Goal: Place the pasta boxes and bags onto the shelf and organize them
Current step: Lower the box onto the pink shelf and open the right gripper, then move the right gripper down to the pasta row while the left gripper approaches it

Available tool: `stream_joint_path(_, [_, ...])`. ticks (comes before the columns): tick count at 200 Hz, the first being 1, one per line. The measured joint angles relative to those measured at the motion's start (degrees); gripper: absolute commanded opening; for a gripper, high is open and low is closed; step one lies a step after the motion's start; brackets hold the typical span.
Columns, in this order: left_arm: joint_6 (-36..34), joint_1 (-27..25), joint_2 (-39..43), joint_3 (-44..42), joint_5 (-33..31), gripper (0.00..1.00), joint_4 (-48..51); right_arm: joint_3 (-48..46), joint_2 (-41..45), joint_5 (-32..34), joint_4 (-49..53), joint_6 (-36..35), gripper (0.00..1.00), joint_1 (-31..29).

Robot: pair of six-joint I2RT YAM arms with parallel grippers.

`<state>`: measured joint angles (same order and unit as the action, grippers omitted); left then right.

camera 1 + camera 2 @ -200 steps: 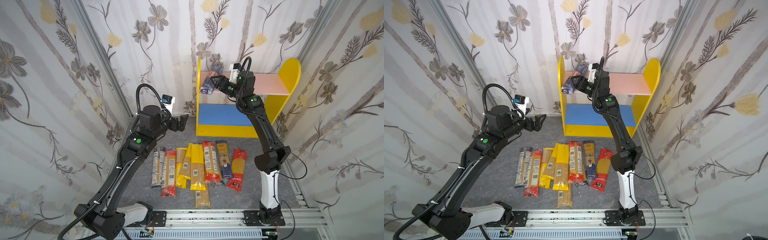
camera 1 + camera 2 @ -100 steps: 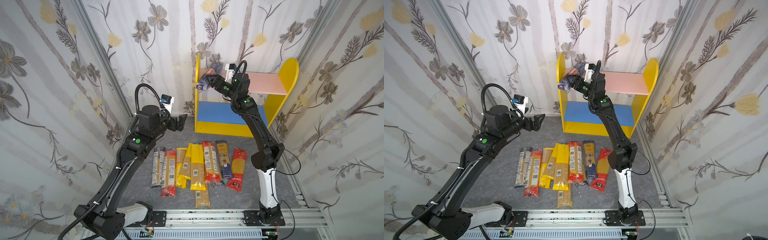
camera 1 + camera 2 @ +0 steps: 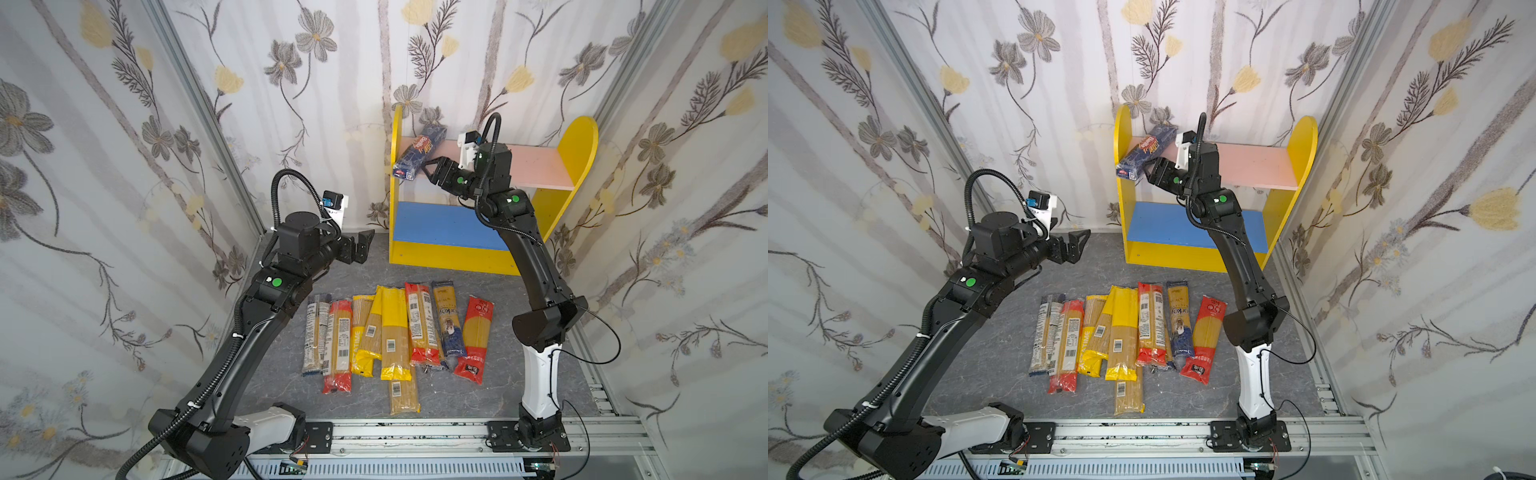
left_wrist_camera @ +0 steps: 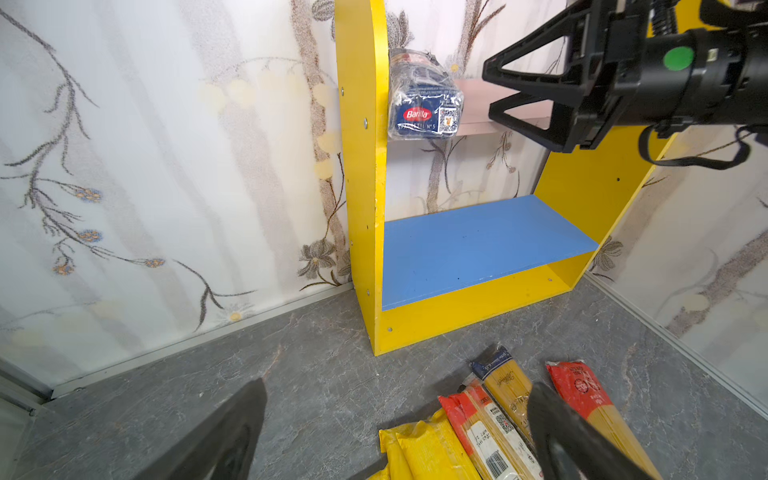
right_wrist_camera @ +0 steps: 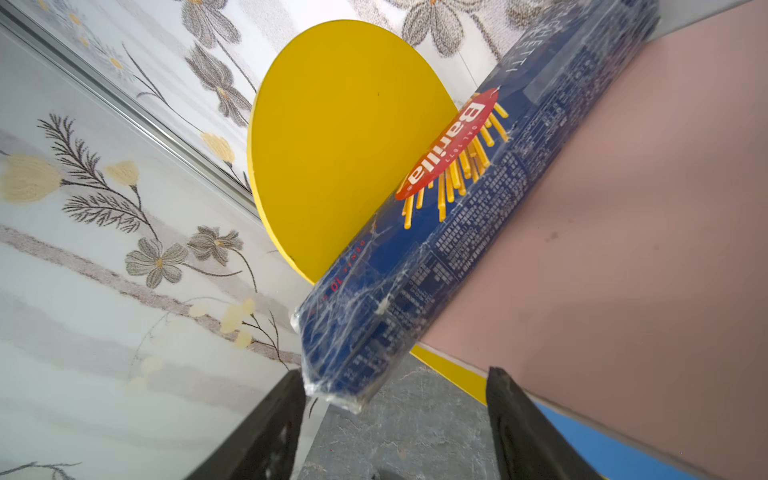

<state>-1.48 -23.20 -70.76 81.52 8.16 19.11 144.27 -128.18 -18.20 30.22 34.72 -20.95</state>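
The blue pasta box lies on the shelf's pink upper board against a yellow side panel. Its long axis runs front to back and its near end overhangs the edge. The right hand is at that end, jaws wide, gripping nothing. The left hand is wide, empty and well apart.

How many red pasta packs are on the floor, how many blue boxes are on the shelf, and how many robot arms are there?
Red pasta packs: 3
Blue boxes on the shelf: 1
Robot arms: 2
Total: 6
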Motion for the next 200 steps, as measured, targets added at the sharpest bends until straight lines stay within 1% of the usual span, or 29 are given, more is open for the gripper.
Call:
stream_joint_path(31, [1.4,0.0,-0.8,0.0,-0.2,1.0,0.0,-0.1,2.4,3.8,6.9,-5.0,0.71,-1.4])
stream_joint_path(48, [2.3,0.0,-1.1,0.0,-0.7,1.0,0.0,-0.5,3.3,7.5,11.6,-8.0,0.71,-2.6])
stream_joint_path(72, [4.2,-0.5,-2.3,0.0,-1.7,1.0,-0.5,-4.9,5.9,12.5,17.7,-11.7,0.7,-4.3])
stream_joint_path(88, [5.4,-1.7,-3.4,-0.1,-3.1,0.99,-0.4,-11.5,9.3,15.0,19.8,-13.2,0.7,-5.4])
stream_joint_path(102, [6.0,-3.8,-4.1,-0.1,-3.9,1.0,-0.5,-19.7,13.8,16.5,19.9,-14.0,0.71,-6.1])
stream_joint_path(126, [6.0,-7.5,-5.4,-0.1,-6.6,1.0,-0.5,-35.5,22.6,17.6,17.5,-14.2,0.71,-6.8])
stream_joint_path(144, [6.6,-8.9,-6.1,-0.3,-8.2,0.99,-0.5,-44.2,27.1,18.8,16.1,-14.0,0.71,-7.1])
stream_joint_path(171, [8.5,-10.9,-6.2,-1.4,-10.5,0.99,-0.6,-55.2,32.4,18.8,14.4,-13.0,0.71,-7.7])
stream_joint_path(200, [10.8,-13.7,-6.2,-3.0,-12.3,0.99,-1.0,-63.9,37.2,18.6,13.0,-12.5,0.71,-7.9])
